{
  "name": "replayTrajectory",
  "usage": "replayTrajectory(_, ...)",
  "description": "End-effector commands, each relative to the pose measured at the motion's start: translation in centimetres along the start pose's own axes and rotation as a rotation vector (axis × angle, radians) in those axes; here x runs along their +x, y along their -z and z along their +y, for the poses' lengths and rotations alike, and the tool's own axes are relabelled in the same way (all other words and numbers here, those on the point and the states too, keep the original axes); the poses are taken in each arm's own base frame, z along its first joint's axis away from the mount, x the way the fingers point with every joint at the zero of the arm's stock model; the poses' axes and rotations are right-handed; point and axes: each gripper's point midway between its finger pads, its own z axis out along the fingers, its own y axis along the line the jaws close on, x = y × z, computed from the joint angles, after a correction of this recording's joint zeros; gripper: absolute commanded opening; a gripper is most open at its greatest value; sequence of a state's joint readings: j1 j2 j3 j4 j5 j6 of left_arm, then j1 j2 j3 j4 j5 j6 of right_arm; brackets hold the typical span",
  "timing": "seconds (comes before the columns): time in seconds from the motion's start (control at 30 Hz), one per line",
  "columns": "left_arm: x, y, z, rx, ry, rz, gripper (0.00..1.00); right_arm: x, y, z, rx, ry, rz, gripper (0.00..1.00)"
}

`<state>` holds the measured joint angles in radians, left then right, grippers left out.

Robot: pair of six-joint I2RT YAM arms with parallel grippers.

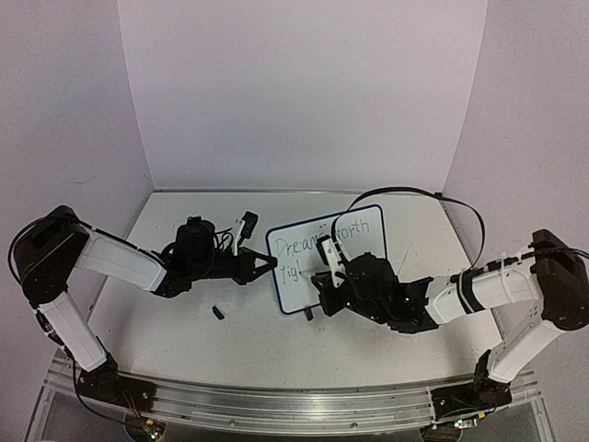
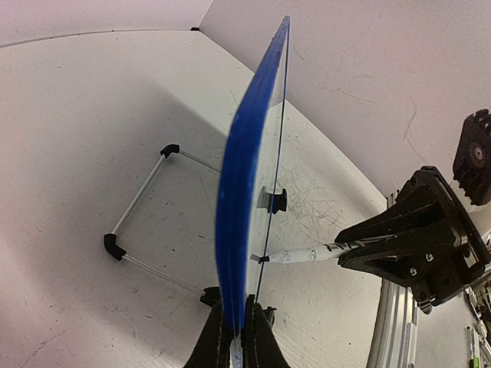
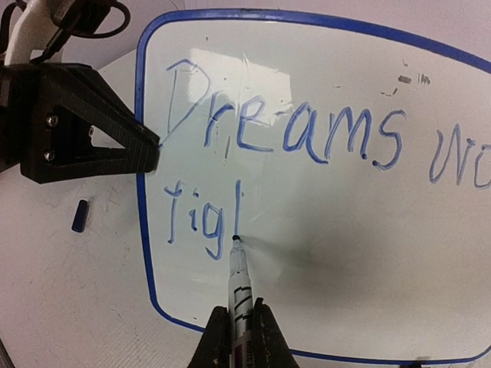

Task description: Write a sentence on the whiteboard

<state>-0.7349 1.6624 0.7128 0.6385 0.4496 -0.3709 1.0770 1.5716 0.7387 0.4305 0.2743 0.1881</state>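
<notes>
The whiteboard [image 1: 342,228] stands tilted up mid-table, white with a dark blue rim. My left gripper [image 1: 269,263] is shut on its left edge; the left wrist view shows the whiteboard rim [image 2: 238,192] edge-on, pinched in the left gripper [image 2: 239,310]. My right gripper [image 3: 240,308] is shut on a white marker [image 3: 238,276], tip touching the whiteboard [image 3: 345,230]. The sentence [image 3: 284,126] in blue reads "Dreams wo" at the frame edge, with "fig" and one upright stroke below. In the top view the right gripper [image 1: 324,276] covers part of the sentence [image 1: 296,249].
A small dark marker cap [image 1: 218,313] lies on the table left of the board, the same cap [image 3: 78,215] showing in the right wrist view. The board's wire stand [image 2: 138,199] reaches out behind it. A metal rail [image 1: 276,401] runs along the near edge; white walls enclose the table.
</notes>
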Motion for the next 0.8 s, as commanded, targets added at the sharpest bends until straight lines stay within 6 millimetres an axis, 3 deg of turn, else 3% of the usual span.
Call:
replayTrajectory(0.0, -1.4, 0.6, -0.1, -0.023, -0.041, -0.035, 0.0, -2.7, -0.4, -0.4, 0.041, -0.02, -0.067, 0.0)
replayTrajectory(0.37, -1.3, 0.6, -0.1, -0.025, -0.044, -0.034, 0.0, -3.1, -0.3, -1.3, 0.083, -0.035, -0.081, 0.0)
replayTrajectory(0.77, -1.3, 0.7, 0.0, -0.028, -0.043, -0.034, 0.0, -0.4, -0.1, -1.6, 0.075, -0.04, -0.009, 0.0)
